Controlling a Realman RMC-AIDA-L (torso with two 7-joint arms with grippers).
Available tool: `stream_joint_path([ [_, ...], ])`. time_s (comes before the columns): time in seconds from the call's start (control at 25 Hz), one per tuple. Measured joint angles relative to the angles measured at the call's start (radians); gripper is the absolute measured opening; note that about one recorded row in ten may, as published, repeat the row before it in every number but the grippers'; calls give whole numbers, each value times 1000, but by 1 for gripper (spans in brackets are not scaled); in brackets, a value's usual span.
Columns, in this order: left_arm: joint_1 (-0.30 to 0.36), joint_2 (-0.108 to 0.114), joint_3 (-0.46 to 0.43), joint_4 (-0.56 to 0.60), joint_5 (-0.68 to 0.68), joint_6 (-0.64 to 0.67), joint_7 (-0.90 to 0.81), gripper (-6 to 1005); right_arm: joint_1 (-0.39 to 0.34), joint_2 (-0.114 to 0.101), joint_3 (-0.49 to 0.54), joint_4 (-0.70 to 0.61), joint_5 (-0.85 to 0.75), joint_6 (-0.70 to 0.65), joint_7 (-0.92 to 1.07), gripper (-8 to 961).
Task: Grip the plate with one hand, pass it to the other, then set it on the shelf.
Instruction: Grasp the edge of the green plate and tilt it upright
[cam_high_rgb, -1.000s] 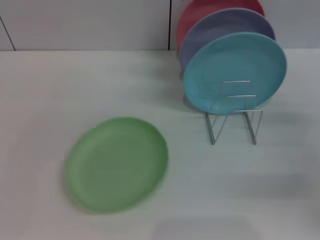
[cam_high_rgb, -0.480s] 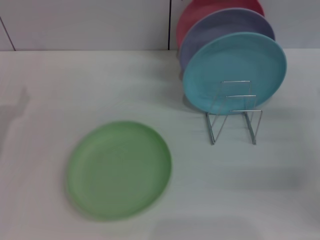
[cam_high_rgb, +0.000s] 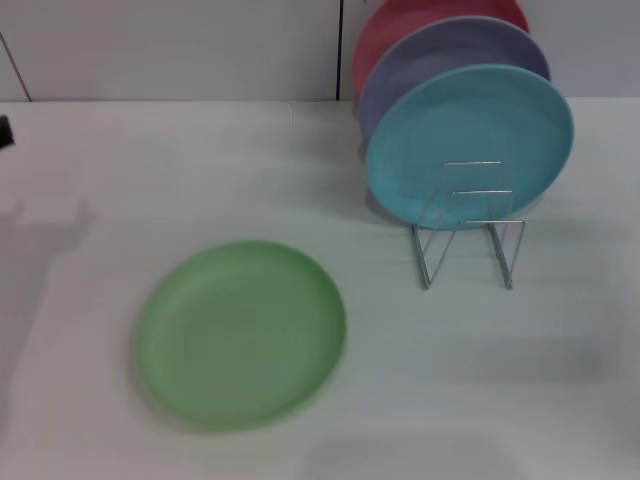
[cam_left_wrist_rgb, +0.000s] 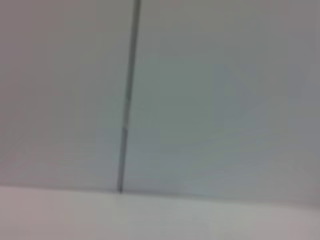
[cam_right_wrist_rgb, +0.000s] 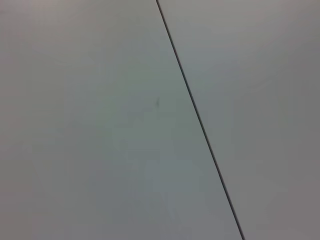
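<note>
Only a dark sliver at the far left edge of the head view, with a faint shadow on the table (cam_high_rgb: 150, 160) under it, hints at the left arm; too little shows to name it, but the left gripper is open; the right gripper is not in view, so whether its fingers are spread or pressed together cannot be told. Both wrist views show blank wall with a thin dark seam, nothing of the task's things. The green plate (cam_high_rgb: 241, 333) lies flat on the table, face up, toward the near left, apart from everything else and untouched. It is round, so no long axis and no pointing direction; any rim point serves for a grasp. Judgement: the plate sits on the left half, so the left arm looks nearer and the pick has not yet begun. The wire rack (cam_high_rgb: 470, 225) stands well to the plate's right and farther back, its front upright loops bare. Behind those loops a turquoise plate (cam_high_rgb: 470, 140) stands on edge, then a lavender plate (cam_high_rgb: 450, 55), then a red plate (cam_high_rgb: 400, 25), each leaning back. Judgement: the free slot is the front one, so the plate must go from flat to upright.
</note>
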Motion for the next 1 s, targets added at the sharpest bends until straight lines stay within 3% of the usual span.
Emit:
stream_joint_path([
  [0.04, -19, -28, -45, -15, -64, -94, 106, 827, 0, 0, 0, 0, 0, 0, 0, 650],
  [0.08, -19, -28, -45, -15, -64, -94, 106, 827, -1, 0, 0, 0, 0, 0, 0, 650],
  [0.12, -44, -74, -120, -23, -140, -204, 238, 826, -2, 0, 0, 0, 0, 0, 0, 650],
  [0.16, -108, -175, -307, -22, -251, -416, 474, 826, -3, 0, 0, 1, 2, 0, 0, 650],
  [0.24, -146, -213, -392, -17, -290, -520, 564, 825, -2, 0, 0, 1, 2, 0, 0, 651],
  [0.4, -210, -213, -471, 7, -377, -684, 636, 823, -1, 0, 1, 0, 2, 0, -1, 651],
  [0.52, -211, -213, -474, 6, -380, -693, 636, 822, 2, -1, 2, -2, 2, 0, -8, 650],
  [0.72, -236, -213, -483, -8, -386, -789, 631, 820, -2, -2, 1, 6, 0, 0, -9, 650],
  [0.8, -261, -212, -500, -14, -381, -887, 630, 819, 4, -2, 0, 4, -1, 0, -9, 650],
  [1.0, -279, -212, -510, -9, -374, -952, 630, 817, 7, -3, 0, 3, -1, 0, -9, 650],
])
